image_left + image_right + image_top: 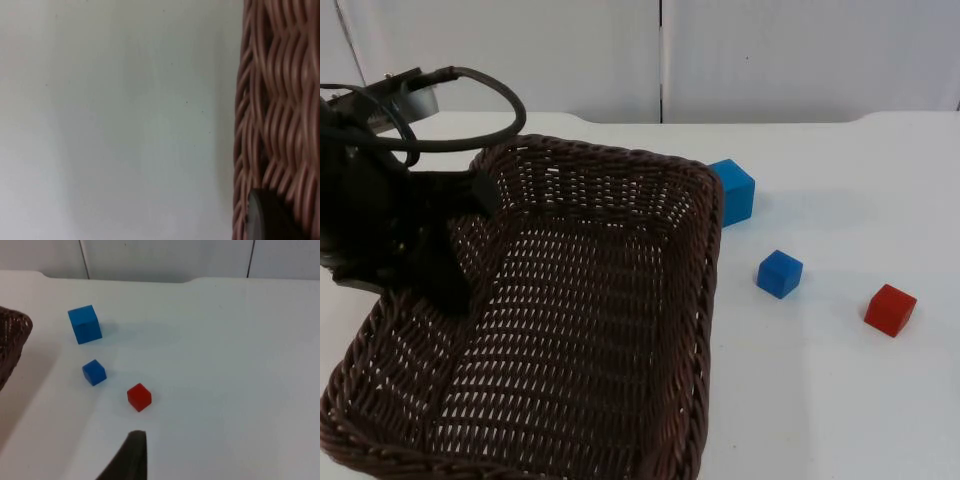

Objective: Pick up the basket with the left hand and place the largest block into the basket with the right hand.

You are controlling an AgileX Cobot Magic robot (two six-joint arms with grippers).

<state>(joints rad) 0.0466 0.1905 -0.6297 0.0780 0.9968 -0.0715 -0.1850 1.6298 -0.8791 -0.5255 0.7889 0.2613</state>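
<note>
While you look at the top view, note the left gripper (455,265) sits at the basket's left wall, clenched on the wicker there; its black arm comes in from the upper left corner and covers part of that rim. You see the basket (620,300) as a dark brown woven tray taking up the left half of the white surface (840,400), its near corner toward the camera and its far right corner just beside the big blue block (735,190). From the left wrist view you get the basket wall (280,115) close up, pale brown weave, with one black fingertip (267,215) pressed against it and bare surface (115,125) alongside. You can see from the top view that the basket is resting. Three blocks lie on the surface to the right of the basket: the big blue block nearest the partition wall (770,60), a smaller blue block (780,273) nearer the camera and apart from the basket, and a red block (890,309) further right, well apart from the basket. The right wrist view gives you the same three: big blue block (84,324), small blue block (94,372), red block (139,396), with the basket corner (12,335) beside them. For the right gripper you get one dark fingertip (131,457) above the surface near the red block, touching nothing; you cannot tell its state.
</note>
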